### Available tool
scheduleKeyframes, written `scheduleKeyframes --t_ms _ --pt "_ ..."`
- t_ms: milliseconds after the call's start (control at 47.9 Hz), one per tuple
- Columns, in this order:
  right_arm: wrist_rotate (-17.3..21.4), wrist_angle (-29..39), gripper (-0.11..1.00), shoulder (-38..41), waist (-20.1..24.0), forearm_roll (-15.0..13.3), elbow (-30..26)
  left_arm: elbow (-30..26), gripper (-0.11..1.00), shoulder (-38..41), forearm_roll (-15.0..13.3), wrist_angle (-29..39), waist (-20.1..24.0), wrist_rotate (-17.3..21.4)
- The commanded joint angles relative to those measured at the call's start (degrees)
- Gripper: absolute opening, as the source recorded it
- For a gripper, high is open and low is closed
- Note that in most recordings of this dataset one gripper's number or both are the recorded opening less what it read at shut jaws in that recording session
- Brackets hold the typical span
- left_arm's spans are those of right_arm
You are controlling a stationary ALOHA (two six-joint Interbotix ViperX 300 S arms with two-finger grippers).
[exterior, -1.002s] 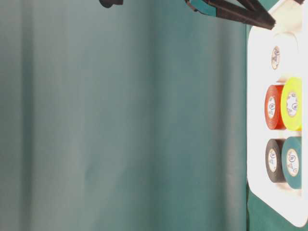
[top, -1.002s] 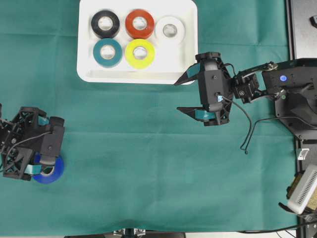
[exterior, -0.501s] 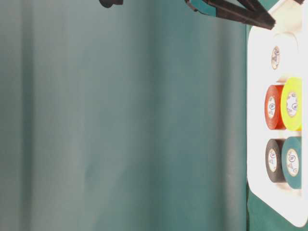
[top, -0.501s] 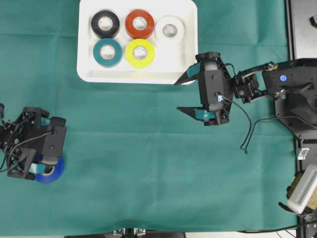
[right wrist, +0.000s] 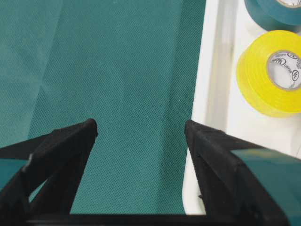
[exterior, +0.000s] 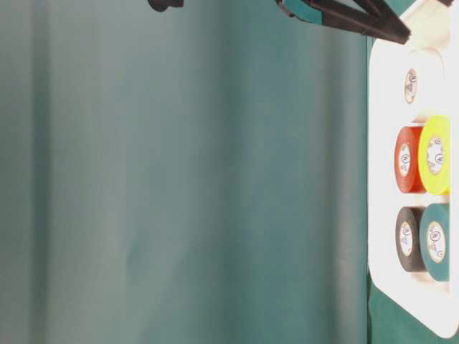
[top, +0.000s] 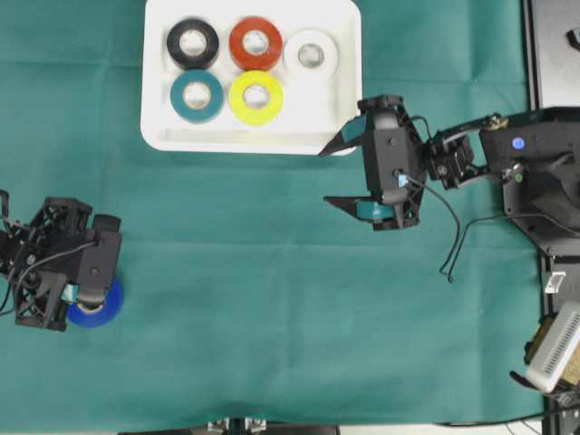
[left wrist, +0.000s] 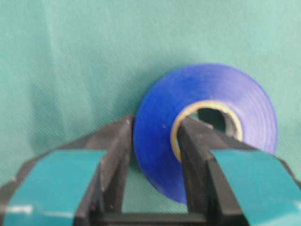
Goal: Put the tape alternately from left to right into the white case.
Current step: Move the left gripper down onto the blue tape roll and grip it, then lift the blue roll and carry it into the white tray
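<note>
Down at the near left of the green cloth (top: 272, 299), the left gripper (left wrist: 153, 141) is clenched on the blue roll (left wrist: 207, 127), one finger through the cardboard core and the other against the outer wall, so it pinches a single side of the ring. The roll looks to be resting on the cloth, well apart from the white case (top: 340, 91), where the black (top: 192, 42), red (top: 255, 43), white (top: 311, 54), teal (top: 197, 95) and yellow (top: 256, 97) rolls already lie flat. The right gripper (top: 349, 172) hovers with its jaws spread and empty just beside the case's near right corner. To do this well, I'd lift straight up so the ring doesn't pivot on that one-sided pinch, carry it high over the rim, and set it in the bare spot beside the yellow roll, below the white one.
</note>
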Motion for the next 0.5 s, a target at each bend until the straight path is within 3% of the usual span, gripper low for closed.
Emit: scheduleKeyframes --t_ms 0,480 --pt "0.1 -0.4 0.81 -1.1 0.1 0.1 -0.7 -0.9 -0.03 -0.6 -0.1 -0.4 -0.5 -0.2" --pt "0.1 -0.4 0.81 -1.1 0.1 0.1 -0.6 -5.9 -0.03 -4.7 -0.1 0.1 -0.5 0.1"
